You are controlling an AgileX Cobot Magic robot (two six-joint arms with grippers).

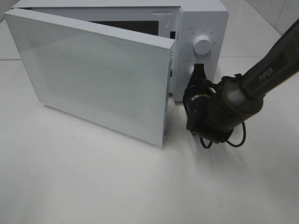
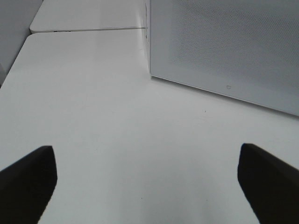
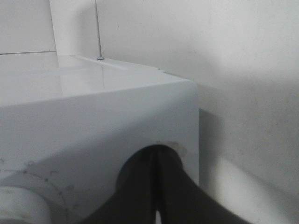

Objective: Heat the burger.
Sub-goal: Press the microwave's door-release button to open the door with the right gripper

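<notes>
- Left tool (image 2: 147, 158) hangs spread wide over the bench (image 2: 117, 116), gripping nothing.
- Door (image 1: 98, 79) stands open and hides the cavity. The burger is unseen, so I cannot place it.
- Right tool (image 1: 199, 70), pressed together, touches the button below the lower dial (image 1: 191, 71). Best to nudge it gently, and shut that door first.

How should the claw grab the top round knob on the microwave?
Pinch the top knob by its round rim, coming straight at the front panel of the microwave. It seems to stick out from that panel like a short drum, so it can be squeezed from two opposite sides.
</notes>
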